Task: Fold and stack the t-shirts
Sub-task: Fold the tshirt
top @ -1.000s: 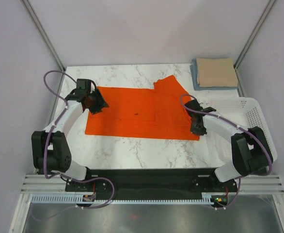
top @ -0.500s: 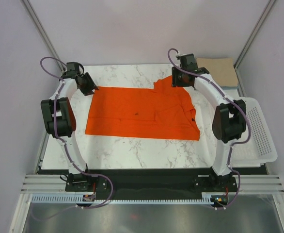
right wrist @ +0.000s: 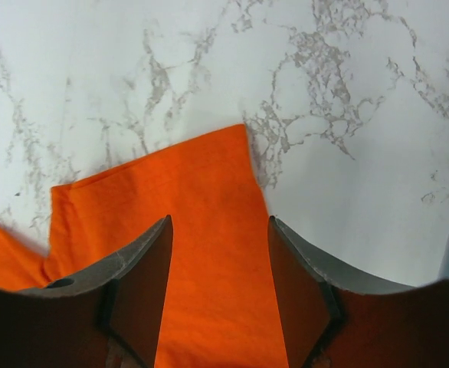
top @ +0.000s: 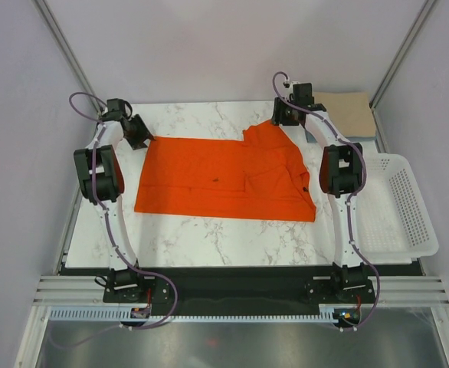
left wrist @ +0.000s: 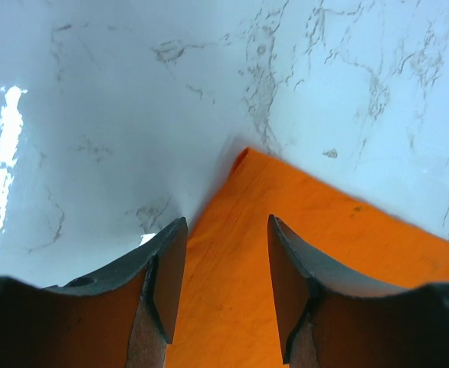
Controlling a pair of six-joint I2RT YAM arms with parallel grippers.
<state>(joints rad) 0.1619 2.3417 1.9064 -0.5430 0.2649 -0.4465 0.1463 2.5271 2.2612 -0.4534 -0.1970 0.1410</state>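
The bright orange t-shirt (top: 224, 178) lies partly folded on the marble table. My left gripper (top: 142, 139) is open over its far left corner (left wrist: 244, 157); the cloth shows between the jaws in the left wrist view. My right gripper (top: 280, 121) is open over the shirt's far right sleeve (right wrist: 209, 230). The tan-beige t-shirt (top: 345, 112) lies folded at the far right corner on top of the folded light blue t-shirt (top: 310, 121), of which only an edge shows.
A white perforated plastic basket (top: 399, 201) stands at the table's right edge. Bare marble table (top: 209, 234) lies in front of the orange shirt. Grey walls close in on both sides and the back.
Both arms have stretched away from the near side to the shirt's far corners. The left gripper moved to the far left corner, the right gripper to the far right sleeve. The shirt has not moved.
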